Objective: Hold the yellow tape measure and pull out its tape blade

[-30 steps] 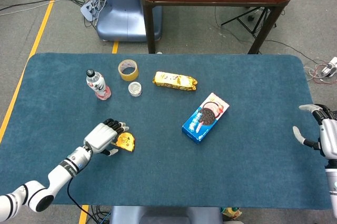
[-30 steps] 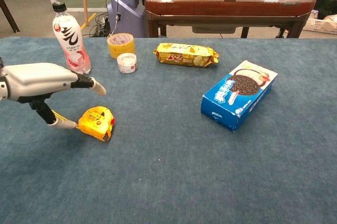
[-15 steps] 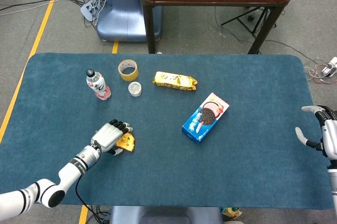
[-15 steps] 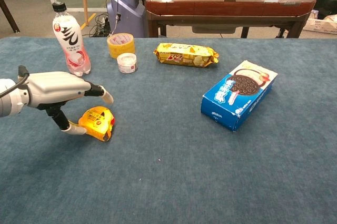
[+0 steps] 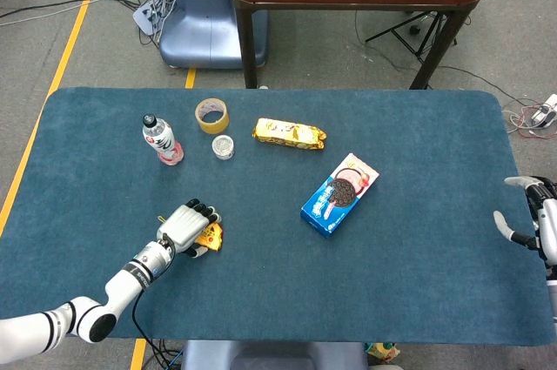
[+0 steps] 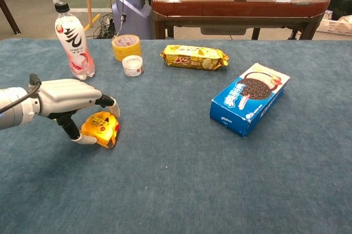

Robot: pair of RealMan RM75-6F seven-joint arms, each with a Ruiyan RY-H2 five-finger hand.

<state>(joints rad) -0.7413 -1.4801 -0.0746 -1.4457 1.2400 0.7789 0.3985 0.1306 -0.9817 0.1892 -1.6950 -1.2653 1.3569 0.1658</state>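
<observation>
The left hand (image 6: 69, 99) cups over the yellow tape measure (image 6: 100, 129) on the blue table (image 6: 181, 184), thumb touching its side. Whether it grips is unclear. The right hand (image 5: 533, 222) hangs open at the table's edge.

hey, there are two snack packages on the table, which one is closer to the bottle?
The yellow snack bag, lying past the tape roll from the bottle. The blue cookie box sits further toward the robot's right.
</observation>
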